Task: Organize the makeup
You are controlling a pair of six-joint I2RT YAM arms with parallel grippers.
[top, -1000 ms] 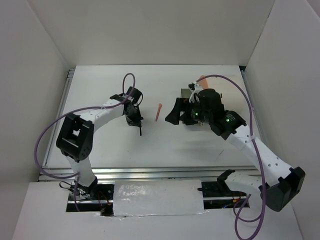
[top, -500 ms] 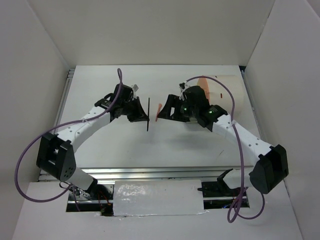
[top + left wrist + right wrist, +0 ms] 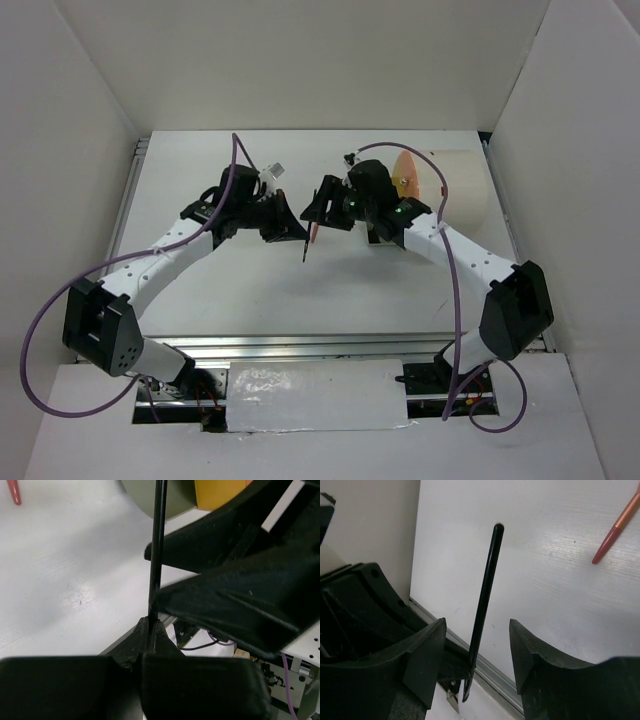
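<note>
A thin black makeup stick [image 3: 157, 555] stands up out of my left gripper [image 3: 150, 628], which is shut on its lower end. In the top view the left gripper [image 3: 292, 228] and the right gripper [image 3: 318, 205] meet mid-table, with the black stick [image 3: 306, 250] between them. My right gripper [image 3: 477, 647] is open. Its two fingers [image 3: 425, 650] stand on either side of the black stick [image 3: 485, 600] without touching it. A short orange-pink stick [image 3: 615, 530] lies on the table just beyond, and is seen again as the orange-pink stick [image 3: 315, 232].
A cream drum-shaped box [image 3: 450, 185] with an orange face [image 3: 405, 172] lies on its side at the back right, behind the right wrist. White walls enclose the table on three sides. A metal rail [image 3: 300, 345] runs along the near edge.
Both arms have swung in toward the middle. The left gripper carried the black stick rightward, and the right gripper's jaws came around it and narrowed.
</note>
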